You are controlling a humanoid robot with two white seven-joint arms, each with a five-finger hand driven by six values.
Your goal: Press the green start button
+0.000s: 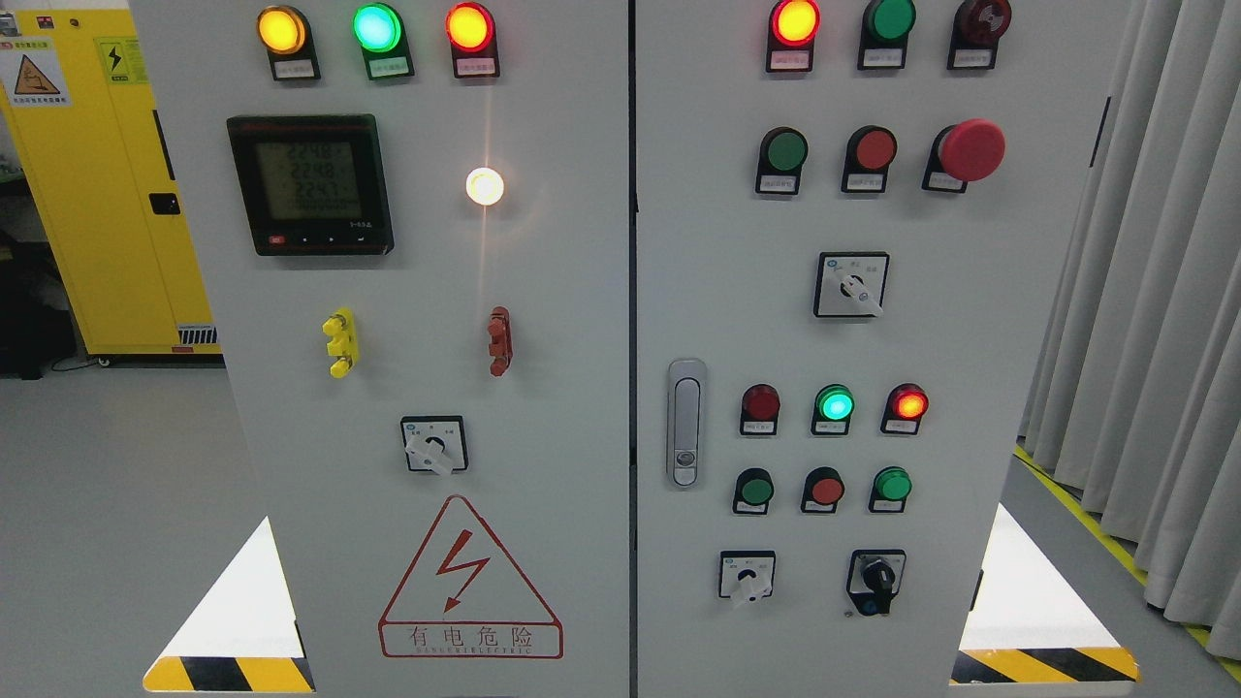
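A grey control cabinet (pixel 582 388) with two doors fills the head view. On the right door there is a green push button (pixel 784 151) in the upper row, beside a red button (pixel 875 149) and a red mushroom stop button (pixel 971 150). Lower down are two more green push buttons (pixel 755 491) (pixel 892 484) with a red one (pixel 826 490) between them. A green lamp (pixel 835 403) above them is lit. Neither hand nor arm shows in the picture.
The left door carries lit yellow, green and red lamps (pixel 376 27), a digital meter (pixel 310 184), a white lamp (pixel 485 186) and a rotary switch (pixel 433 446). A door handle (pixel 685 423) sits on the right door. A yellow cabinet (pixel 107 174) stands left, curtains (pixel 1144 291) right.
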